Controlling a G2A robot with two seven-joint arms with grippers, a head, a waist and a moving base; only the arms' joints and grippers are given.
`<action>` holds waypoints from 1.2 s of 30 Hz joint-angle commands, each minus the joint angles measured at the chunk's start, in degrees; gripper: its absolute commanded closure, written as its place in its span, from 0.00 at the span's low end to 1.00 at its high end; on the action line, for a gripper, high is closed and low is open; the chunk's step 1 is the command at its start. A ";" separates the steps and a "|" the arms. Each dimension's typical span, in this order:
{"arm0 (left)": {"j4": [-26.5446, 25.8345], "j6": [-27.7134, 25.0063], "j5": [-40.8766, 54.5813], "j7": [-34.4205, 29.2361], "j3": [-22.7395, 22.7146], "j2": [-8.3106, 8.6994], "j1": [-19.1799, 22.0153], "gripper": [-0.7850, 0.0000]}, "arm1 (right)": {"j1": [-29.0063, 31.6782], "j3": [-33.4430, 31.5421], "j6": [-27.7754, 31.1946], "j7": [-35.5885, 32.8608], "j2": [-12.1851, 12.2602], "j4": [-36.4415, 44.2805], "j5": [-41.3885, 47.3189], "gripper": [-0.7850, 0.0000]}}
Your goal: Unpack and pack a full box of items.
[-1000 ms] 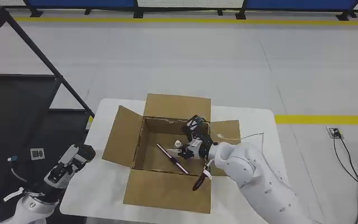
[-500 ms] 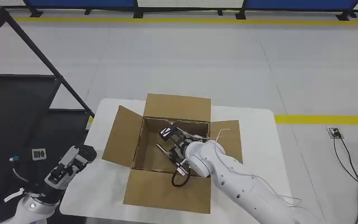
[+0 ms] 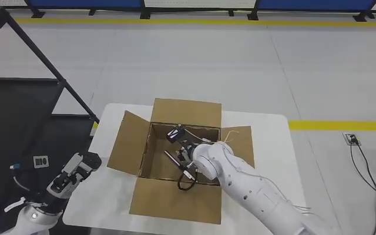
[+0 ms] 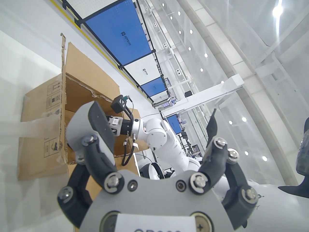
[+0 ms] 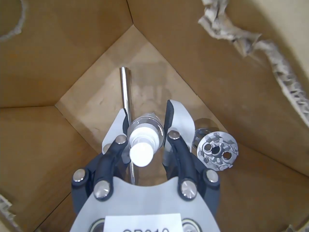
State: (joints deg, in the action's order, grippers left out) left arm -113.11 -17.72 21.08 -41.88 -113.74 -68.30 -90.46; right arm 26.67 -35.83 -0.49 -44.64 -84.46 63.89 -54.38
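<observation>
**Right arm unpacking, seen from the wrist.** The right gripper [image 5: 146, 109] is lowered inside the open cardboard box [image 5: 72, 25]. Its two fingers are closed against opposite sides of a white-capped bottle [image 5: 142, 143]. The bottle stands upright between the pads with its cap towards the wrist. Whether its base touches the box floor cannot be told.

A polished metal rod [image 5: 126, 85] lies on the floor, passing under one finger and running on beyond the fingertips. A flanged metal wheel [image 5: 216, 149] sits just beside the outer face of the other finger.

The left gripper [image 4: 154, 118] has its fingers spread apart and holds nothing. It sits well apart from the box, off the edge of the table [image 3: 264, 126], pointing upward.

**Probable hazards**
- **(a)** If the bottle is set back and its base comes down on the rod rather than on bare cardboard, it would likely tip or roll once the fingers part.
- **(b)** The finger above the rod may press on it during descent. That could kick the round rod across the floor or stall the arm.
- **(c)** Opening the fingers sweeps the other one outward towards the wheel. With so little room there, it could nudge the wheel or fail to open fully and drag the bottle over.
- **(d)** Withdrawing along a slanted path risks catching the torn flap edge [image 5: 241, 37] on the wheel's side of the gripper
</observation>
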 commanded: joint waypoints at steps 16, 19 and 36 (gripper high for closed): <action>0.00 0.00 0.00 0.00 0.00 0.00 0.00 0.00 | 22.97 -25.65 -11.93 -4.30 7.99 46.68 -21.61 1.00; 0.00 0.00 0.00 0.00 0.00 0.00 0.00 0.00 | 27.49 -30.54 -13.43 -5.87 8.79 51.97 -25.63 1.00; 0.00 0.00 0.00 0.00 0.00 0.00 0.00 0.00 | 31.17 -46.23 -21.42 -11.44 9.33 38.90 -32.36 1.00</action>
State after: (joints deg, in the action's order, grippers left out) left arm -113.11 -17.72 21.08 -41.88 -113.74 -68.30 -90.46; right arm 58.04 -81.07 -21.98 -56.28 -75.16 104.60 -87.14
